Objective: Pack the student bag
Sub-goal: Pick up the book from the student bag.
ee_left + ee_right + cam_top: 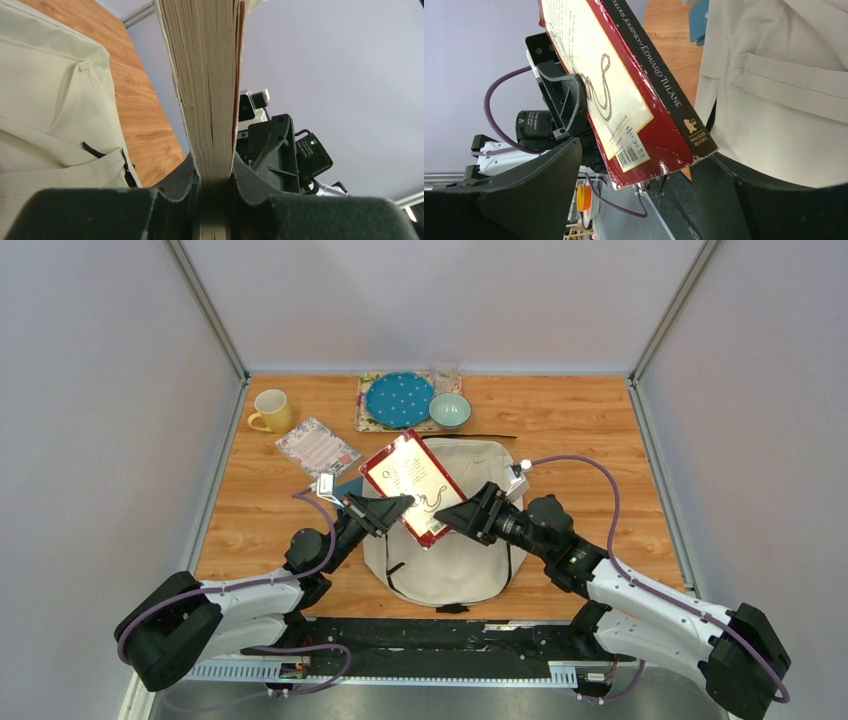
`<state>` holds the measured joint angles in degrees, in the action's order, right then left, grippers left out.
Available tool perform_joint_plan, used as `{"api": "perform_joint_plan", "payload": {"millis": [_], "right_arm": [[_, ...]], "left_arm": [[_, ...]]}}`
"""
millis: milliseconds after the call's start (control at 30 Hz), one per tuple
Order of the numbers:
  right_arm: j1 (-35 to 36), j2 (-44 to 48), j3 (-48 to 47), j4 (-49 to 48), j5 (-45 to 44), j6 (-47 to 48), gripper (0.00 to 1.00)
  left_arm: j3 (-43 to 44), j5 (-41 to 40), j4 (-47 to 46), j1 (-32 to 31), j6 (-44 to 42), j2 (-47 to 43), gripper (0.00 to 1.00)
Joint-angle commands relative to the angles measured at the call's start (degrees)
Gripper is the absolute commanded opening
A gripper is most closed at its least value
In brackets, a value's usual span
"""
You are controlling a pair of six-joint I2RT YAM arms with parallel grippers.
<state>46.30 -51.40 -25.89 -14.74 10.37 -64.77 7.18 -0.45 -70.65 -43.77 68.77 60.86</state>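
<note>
**Top view:** we see the left gripper (395,508) pinching a red-and-cream paperback book (408,478) above the cream fabric student bag (470,565), centre frame, on a wooden table (600,440) between grey walls (450,300).
**Left wrist:** its fingers (175,187) clamp the page edge.
**Right wrist:** the right gripper (649,152) stands spread around the book's corner.

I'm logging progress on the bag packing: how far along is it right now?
Done: nothing is visibly packed; the student bag lies flat on the table. In hand: the left gripper clamps a red book above the bag, with the right gripper open around its lower corner. Left: getting the book inside, then perhaps the notepad lying beside the bag.
</note>
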Motion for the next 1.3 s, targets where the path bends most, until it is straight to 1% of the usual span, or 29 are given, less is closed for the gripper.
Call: {"api": "perform_joint_plan", "payload": {"millis": [0,100,167,200,233,333,400,500,600,633,733,900,933,1033,1100,1133,1267], "right_arm": [[2.2,0.0,-2.7,-3.8,-3.0,0.0,0.8],[3.3,0.8,-2.2,-3.5,-4.7,0.2,0.8],[3.7,0.6,-1.1,-5.8,-5.3,-0.1,0.8],[4.1,0.4,-0.6,-7.3,-5.3,-0.1,0.8],[4.2,-0.4,0.0,-11.9,-4.8,-0.1,0.8],[4.8,-2.5,1.4,-19.4,-4.0,-1.9,0.8],[5.1,-3.4,0.7,-20.7,-3.7,-1.9,0.79],[5.4,-4.2,0.6,-22.6,-4.4,-1.9,0.75],[5.5,-3.5,0.8,-23.6,-6.2,-1.6,0.67],[5.5,-3.3,0.4,-24.1,-6.7,-1.1,0.62],[5.4,-2.9,-1.6,-22.5,-7.3,0.3,0.55],[5.4,-3.7,-3.2,-22.4,-7.2,0.8,0.54],[5.4,-3.8,-3.1,-22.6,-7.4,0.9,0.47],[5.4,-3.4,-3.1,-22.8,-7.9,1.4,0.32],[5.4,-3.4,-3.6,-22.3,-8.0,1.8,0.33],[5.4,-3.3,-3.7,-21.7,-8.1,1.8,0.41],[5.4,-3.5,-4.2,-20.9,-8.7,1.8,0.52]], "left_arm": [[1.2,-1.7,-21.5,-0.5,0.6,-0.7,0.0],[0.5,-2.9,-21.7,-0.4,0.9,-1.3,0.0],[0.6,-2.9,-22.1,-0.5,1.4,-1.0,0.0],[0.7,-3.0,-22.3,-0.5,1.9,-0.8,0.0],[0.9,-2.9,-23.3,-0.6,2.1,-0.3,0.0],[2.0,-1.5,-24.4,-1.5,2.4,0.9,0.0],[2.0,-1.4,-24.4,-1.9,2.1,1.2,0.0],[1.5,-2.3,-24.4,-3.0,1.6,0.9,0.0],[0.7,-2.5,-24.4,-3.2,1.7,0.2,0.0],[0.2,-2.9,-24.4,-3.3,1.6,0.0,0.0],[-0.4,-3.2,-24.4,-3.6,2.2,0.0,0.0],[-0.7,-2.5,-24.5,-4.2,4.3,0.9,0.0],[-0.9,-2.7,-24.5,-4.3,4.4,0.9,0.0],[-1.4,-2.5,-24.4,-4.5,4.5,0.7,0.0],[-1.6,-2.5,-24.4,-4.7,4.9,0.7,0.0],[-1.8,-2.6,-24.4,-4.9,5.1,0.7,0.0],[-2.2,-2.7,-24.5,-5.2,5.5,0.8,0.0]]}}
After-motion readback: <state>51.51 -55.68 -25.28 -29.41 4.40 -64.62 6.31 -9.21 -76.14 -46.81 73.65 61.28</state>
